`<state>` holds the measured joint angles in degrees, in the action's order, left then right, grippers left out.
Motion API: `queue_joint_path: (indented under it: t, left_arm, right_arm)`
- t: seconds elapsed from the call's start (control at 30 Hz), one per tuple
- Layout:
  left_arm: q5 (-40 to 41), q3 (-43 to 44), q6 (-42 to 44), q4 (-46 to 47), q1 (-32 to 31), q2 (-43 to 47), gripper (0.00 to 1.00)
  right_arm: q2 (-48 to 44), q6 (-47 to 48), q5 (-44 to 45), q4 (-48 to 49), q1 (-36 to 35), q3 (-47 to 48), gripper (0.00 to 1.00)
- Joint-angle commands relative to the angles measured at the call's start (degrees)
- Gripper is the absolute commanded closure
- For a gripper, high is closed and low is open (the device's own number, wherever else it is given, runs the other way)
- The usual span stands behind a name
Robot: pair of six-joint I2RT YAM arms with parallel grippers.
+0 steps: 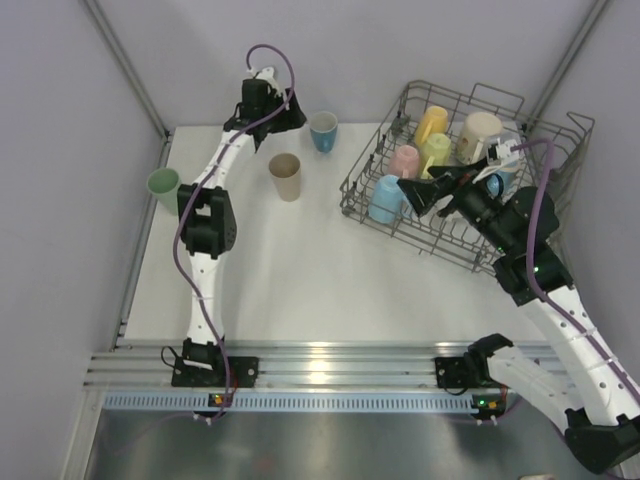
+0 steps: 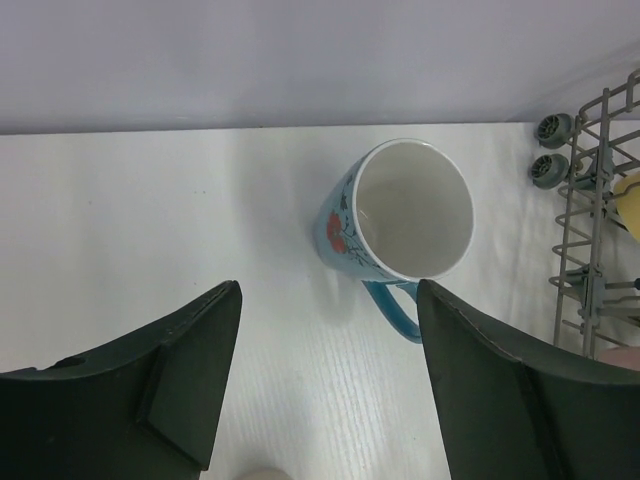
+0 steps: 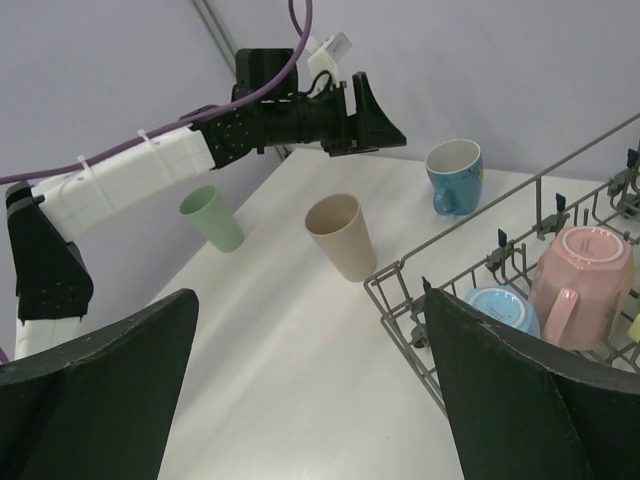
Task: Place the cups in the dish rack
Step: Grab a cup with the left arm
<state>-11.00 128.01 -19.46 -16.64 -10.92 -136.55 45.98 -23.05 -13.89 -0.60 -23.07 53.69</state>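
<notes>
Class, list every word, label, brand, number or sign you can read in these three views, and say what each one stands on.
No readable text in any view.
Blue mug: only a red flower pattern on its side, no words.
White tag, seen in the right wrist view: too small to read.

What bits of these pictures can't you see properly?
- Top view: the right arm covers part of the rack and most of one cup there.
- Left wrist view: the bottom edge cuts the beige tumbler to a sliver; the flower picture on the blue mug curves out of sight.
- Right wrist view: a jaw hides the rack's near corner; the right edge cuts off the rest.
</notes>
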Motion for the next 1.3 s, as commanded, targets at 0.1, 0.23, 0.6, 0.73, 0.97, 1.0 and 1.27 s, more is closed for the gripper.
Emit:
queue_joint_path:
  t: [0.1,0.23,0.6,0.73,0.97,1.0,1.27]
  left_arm:
    - [3.0,-6.3,4.9,1.7,-0.5,9.5,0.25]
    - [9.0,-11.0,7.9,-4.1,-0.5,18.1,0.26]
    - [9.1,-28.7,7.7,-15.3,-0.7,33.7,0.3]
    - [9.2,-30.8,7.5,-15.3,-0.7,33.1,0.3]
    - [9.1,-32.9,5.5,-16.4,-0.7,28.8,0.38]
    - [9.6,-32.9,5.1,-16.4,-0.7,28.4,0.39]
    - [8.5,-31.1,4.3,-16.4,-0.6,24.1,0.54]
  right_arm:
    - [1.7,1.6,0.4,-1.8,0.4,4.0,0.05]
    - [2.7,2.0,1.1,-5.5,0.4,5.8,0.05]
    - [6.0,-1.0,-2.5,-9.2,0.5,8.2,0.05]
    - [6.1,-3.1,-5.3,-8.2,0.3,8.2,0.05]
    - [5.3,-3.6,-5.9,-8.6,0.2,7.8,0.05]
    - [5.3,-3.8,-5.9,-8.6,0.2,7.7,0.05]
    - [5.6,-4.2,-6.5,-8.5,0.0,8.0,0.05]
